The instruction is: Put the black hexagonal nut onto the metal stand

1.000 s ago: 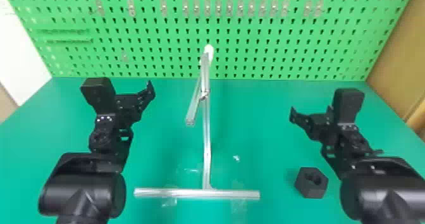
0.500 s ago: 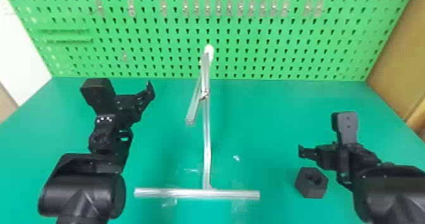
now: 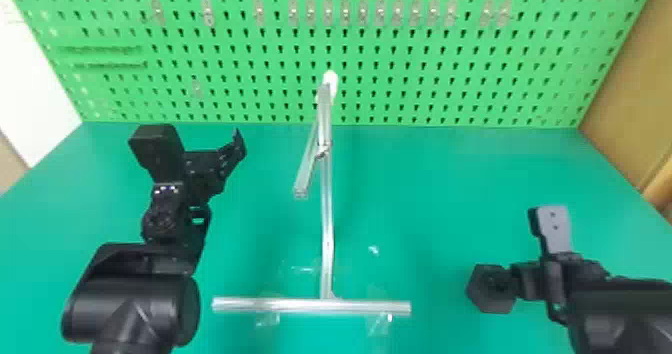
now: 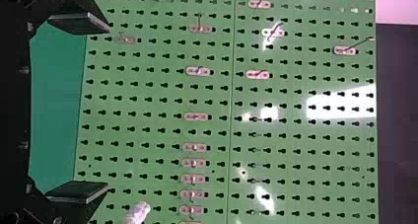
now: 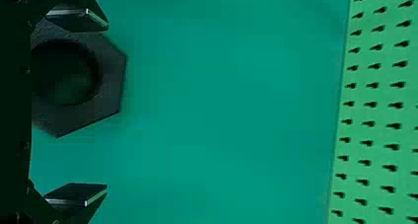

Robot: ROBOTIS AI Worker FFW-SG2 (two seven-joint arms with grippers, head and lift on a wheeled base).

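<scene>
The black hexagonal nut (image 3: 491,288) lies on the green table at the right. My right gripper (image 3: 517,281) is right beside it, overlapping its right edge in the head view. In the right wrist view the nut (image 5: 109,66) is between the open fingers of the right gripper (image 5: 79,108), much nearer one finger than the other. The metal stand (image 3: 327,248) is upright at mid-table, with a slanting arm near its top. My left gripper (image 3: 212,143) stays parked left of the stand, raised; in the left wrist view the left gripper (image 4: 81,108) is open and holds nothing.
A green pegboard (image 3: 400,73) with small metal hooks stands along the table's back edge. The stand's crossbar (image 3: 300,306) spans the front middle, between the left arm and the nut. A brown panel (image 3: 635,103) borders the table at the right.
My right gripper has come down and back toward the near side, from above and beyond the nut to right beside it. The left arm, stand and nut have not visibly moved.
</scene>
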